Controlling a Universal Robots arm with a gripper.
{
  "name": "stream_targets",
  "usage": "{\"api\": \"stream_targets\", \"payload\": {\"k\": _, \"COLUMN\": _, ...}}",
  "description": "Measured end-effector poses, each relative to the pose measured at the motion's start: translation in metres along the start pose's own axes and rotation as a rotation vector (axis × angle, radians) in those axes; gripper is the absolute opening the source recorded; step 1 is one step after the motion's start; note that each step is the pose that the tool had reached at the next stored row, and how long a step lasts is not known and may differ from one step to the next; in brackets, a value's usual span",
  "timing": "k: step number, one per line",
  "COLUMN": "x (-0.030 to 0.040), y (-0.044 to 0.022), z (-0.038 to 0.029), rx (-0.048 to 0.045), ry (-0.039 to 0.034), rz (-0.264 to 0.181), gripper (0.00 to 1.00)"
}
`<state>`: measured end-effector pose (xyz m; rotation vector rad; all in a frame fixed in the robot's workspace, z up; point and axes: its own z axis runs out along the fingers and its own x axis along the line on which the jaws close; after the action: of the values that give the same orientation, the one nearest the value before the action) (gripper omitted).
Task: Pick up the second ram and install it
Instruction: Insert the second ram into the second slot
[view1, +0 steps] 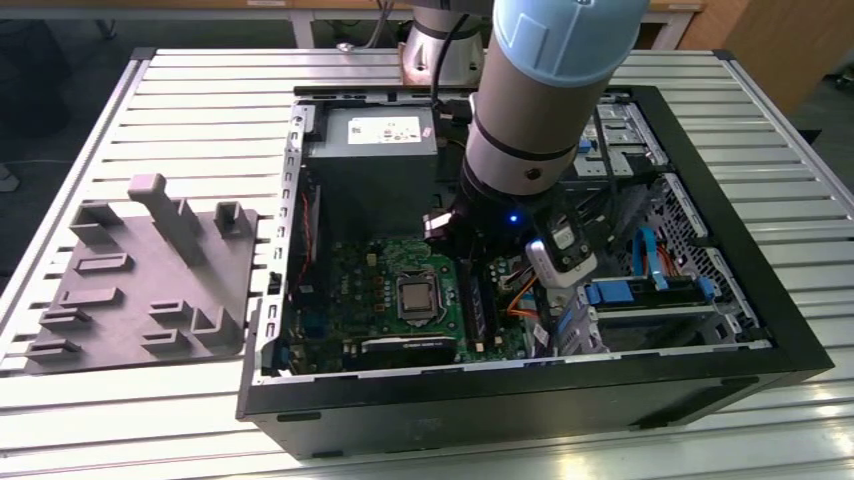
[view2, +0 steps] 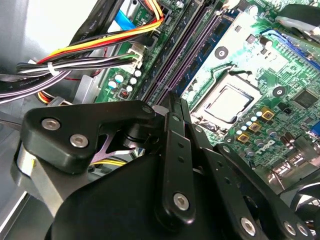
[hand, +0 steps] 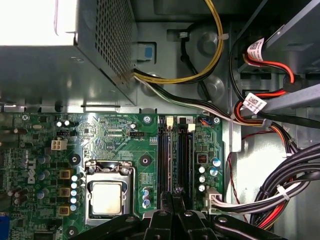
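**Workpiece.** An open computer case (view1: 747, 330) lies flat on the slatted bench (view1: 200, 90). Its board faces up, so the arm (view1: 547, 90) can reach straight down into it. A grey moulded tray (view1: 147, 290) rests on the bench at the exterior view's left, just beside the case and well apart from the tool.

**Tool position.** The gripper (hand: 173, 194) is inside the case, below the power supply (view1: 374, 150). It sits at one end of the memory slots (hand: 183, 155), which run beside the processor (hand: 107, 197). In both wrist views the jaws line up lengthwise with the slot rails. This orientation suits a thin board that must enter a rail edge-first.

**Jaws.** The jaws are drawn together at their tips. Whether a board edge is pinched between them cannot be told.

**Task item.** The second ram (hand: 171, 155) is judged to be the thin dark edge standing in the rail directly in line with the jaw tips, as seen in the first wrist view. Whether it is fully seated, or its end clips latched, cannot be told.

**Clearance.** The cable bundles (hand: 280, 190) lie on the side of the slots away from the processor, apart from the rail in use.

**Progress.** By this layout, the pick-up appears complete and the work stands at the slot.
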<state>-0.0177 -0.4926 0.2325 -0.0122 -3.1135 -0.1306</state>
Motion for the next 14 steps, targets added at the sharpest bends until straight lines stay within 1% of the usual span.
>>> {"api": "stream_targets", "payload": {"k": 5, "x": 0.0002, "y": 0.0000, "z": 0.0005, "rx": -0.0005, "ry": -0.0015, "rz": 0.000, "gripper": 0.12}}
{"api": "stream_targets", "payload": {"k": 14, "x": 0.0007, "y": 0.0008, "z": 0.0012, "rx": -0.0005, "ry": -0.0015, "rz": 0.000, "gripper": 0.12}}
